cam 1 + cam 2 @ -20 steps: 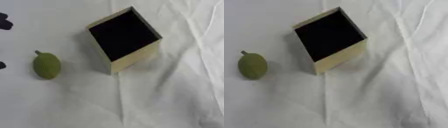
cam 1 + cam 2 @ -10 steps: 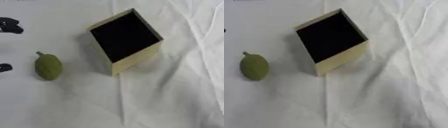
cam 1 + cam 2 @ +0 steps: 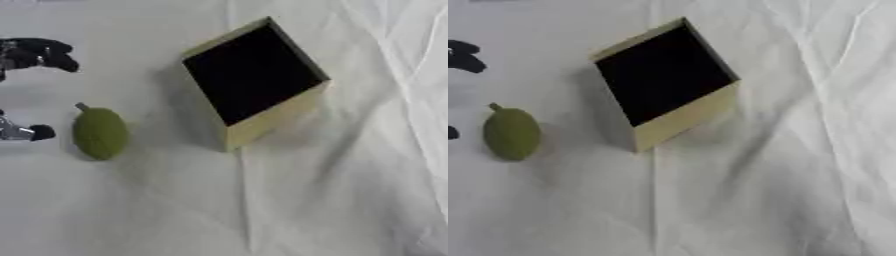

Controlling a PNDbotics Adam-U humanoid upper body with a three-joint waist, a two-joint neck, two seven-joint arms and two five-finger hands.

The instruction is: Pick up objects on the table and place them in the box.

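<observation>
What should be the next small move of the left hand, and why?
Probably move the left hand a little right, over the green fruit, then close round it. Its fingers are spread beside the fruit without touching it, and the box shows nothing inside.

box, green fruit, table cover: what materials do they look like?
Box: looks like cardboard or thin board, matte tan walls with straight edges, dark inside. Green fruit: matte olive skin with a short stem; real or plastic, cannot tell. Table cover: white fabric, judging by its creases and soft folds.
</observation>
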